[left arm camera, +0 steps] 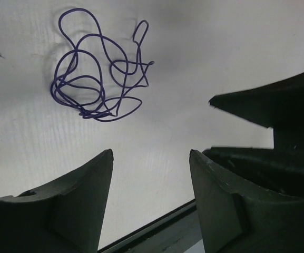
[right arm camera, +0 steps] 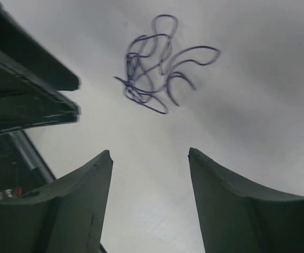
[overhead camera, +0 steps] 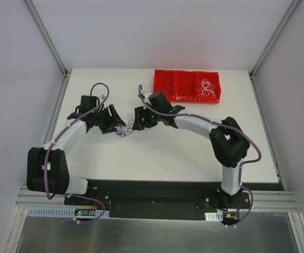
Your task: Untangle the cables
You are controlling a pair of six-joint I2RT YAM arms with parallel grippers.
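Note:
A thin dark purple-blue cable [overhead camera: 124, 129] lies in a loose curly clump on the white table between my two grippers. It shows in the left wrist view [left arm camera: 96, 79] and in the right wrist view [right arm camera: 154, 68], ahead of the fingers and apart from them. My left gripper [left arm camera: 150, 153] is open and empty, just left of the clump [overhead camera: 115, 122]. My right gripper [right arm camera: 149, 153] is open and empty, just right of it [overhead camera: 136, 122]. White cables [overhead camera: 207, 87] lie in the red tray's right compartment. No red cable shows.
A red tray [overhead camera: 165, 87] with three compartments stands at the back right of the table. The other arm's black fingers show at the right in the left wrist view [left arm camera: 278, 105] and at the left in the right wrist view [right arm camera: 25, 89].

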